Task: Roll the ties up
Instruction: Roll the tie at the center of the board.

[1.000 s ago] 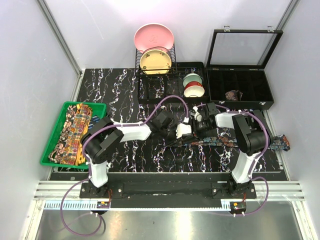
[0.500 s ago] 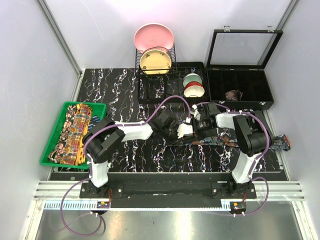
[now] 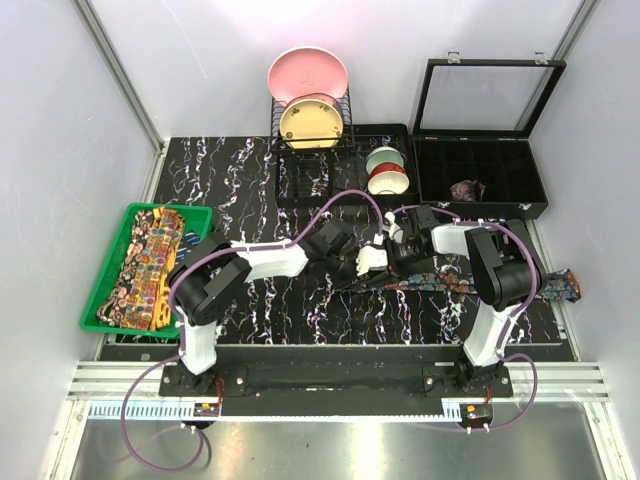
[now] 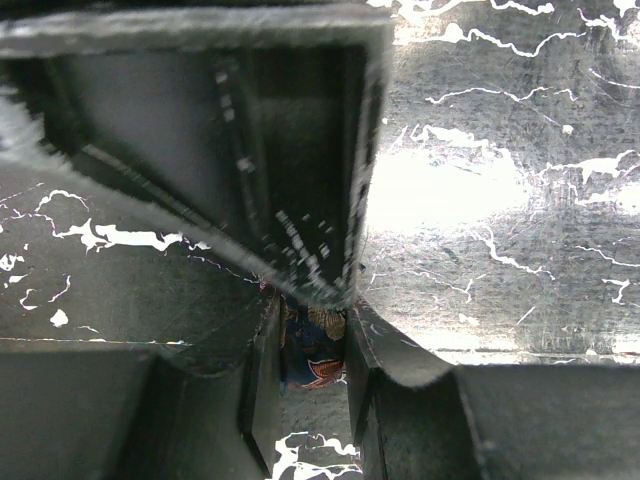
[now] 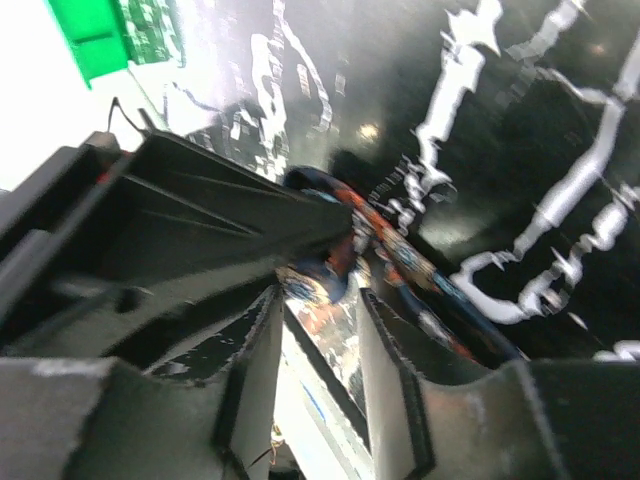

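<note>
A dark blue-brown tie (image 3: pixel 455 281) with reddish motifs lies along the black marbled table, its wide end (image 3: pixel 562 286) hanging past the right edge. Both grippers meet at its left end. My left gripper (image 3: pixel 368 262) is closed on the tie's tip, which shows between its jaws in the left wrist view (image 4: pixel 316 350). My right gripper (image 3: pixel 397 258) faces it and is closed on the same end; the right wrist view shows the tie (image 5: pixel 405 262) between the jaws and running away. Yellow-orange paisley ties (image 3: pixel 145 265) lie in a green tray. A small brownish coil (image 3: pixel 467 189) sits in the black case.
The green tray (image 3: pixel 97 300) stands at the left table edge. An open black compartment case (image 3: pixel 480 170) stands at the back right. A dish rack with pink and yellow plates (image 3: pixel 308 100) and stacked bowls (image 3: pixel 386 170) stands at the back.
The left gripper has edged slightly to the right and back towards the right gripper. The tie's long part has not moved.
</note>
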